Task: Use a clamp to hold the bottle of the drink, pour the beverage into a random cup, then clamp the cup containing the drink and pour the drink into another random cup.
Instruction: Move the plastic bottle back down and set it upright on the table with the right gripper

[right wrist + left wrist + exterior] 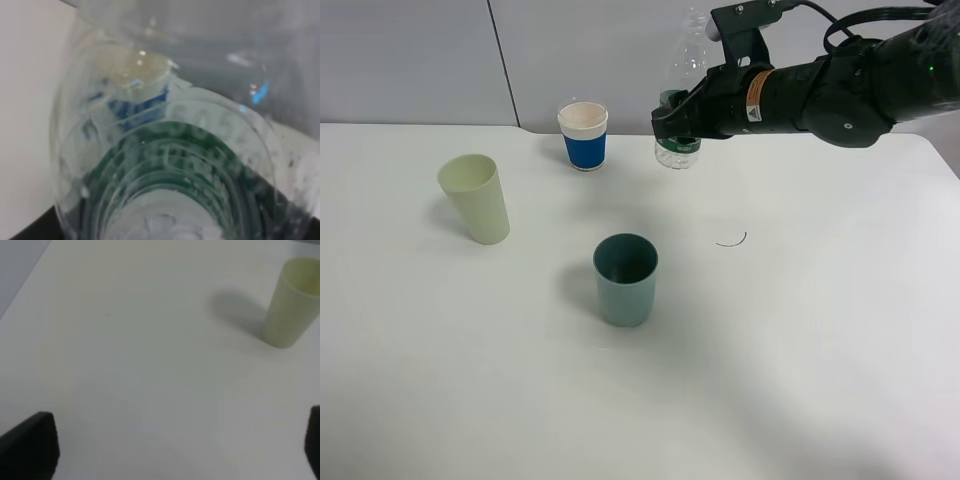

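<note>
We are gripping the small clear ribbed plastic bottle (688, 60) with the green label in our black right gripper (672, 122). Its fingers are pressing on the label band from both sides. The bottle's neck is standing above the fingers and its base is showing just below them. We cannot tell whether that base is touching the white table (820, 350). The blue-sleeved paper cup (584, 137) is sitting beyond the fingertips, on the far side of the bottle. The smooth teal-blue plastic tumbler (625, 280) is standing upright, well apart from those fingers and off to one side. Our black left gripper (170, 450) is hovering with its fingers (30, 445) spread wide over bare table. The pale yellow-green plastic tumbler (290, 305) is standing well ahead of the fingertips, nearer one finger than the other.
</note>
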Robot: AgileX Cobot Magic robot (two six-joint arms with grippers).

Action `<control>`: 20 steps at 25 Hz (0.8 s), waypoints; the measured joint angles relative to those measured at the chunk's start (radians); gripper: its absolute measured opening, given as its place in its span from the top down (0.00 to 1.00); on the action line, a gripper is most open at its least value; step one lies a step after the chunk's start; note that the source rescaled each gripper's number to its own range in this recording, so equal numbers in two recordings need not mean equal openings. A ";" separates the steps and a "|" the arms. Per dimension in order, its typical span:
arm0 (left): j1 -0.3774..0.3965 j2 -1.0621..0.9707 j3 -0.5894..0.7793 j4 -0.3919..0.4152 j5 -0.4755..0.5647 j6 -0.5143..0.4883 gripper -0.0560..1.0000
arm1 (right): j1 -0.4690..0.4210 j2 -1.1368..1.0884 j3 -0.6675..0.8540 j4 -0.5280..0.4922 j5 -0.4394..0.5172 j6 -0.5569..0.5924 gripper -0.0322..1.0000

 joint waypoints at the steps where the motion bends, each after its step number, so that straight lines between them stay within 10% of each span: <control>1: 0.000 0.000 0.000 0.000 0.000 0.000 0.00 | -0.004 0.000 0.000 0.001 0.008 0.005 0.95; 11: 0.000 0.000 0.000 0.000 0.000 0.000 0.00 | -0.037 -0.001 0.080 -0.023 -0.044 -0.011 0.95; 20: 0.000 0.000 0.000 0.000 0.000 0.000 0.00 | -0.062 -0.001 0.207 0.065 -0.135 -0.286 0.95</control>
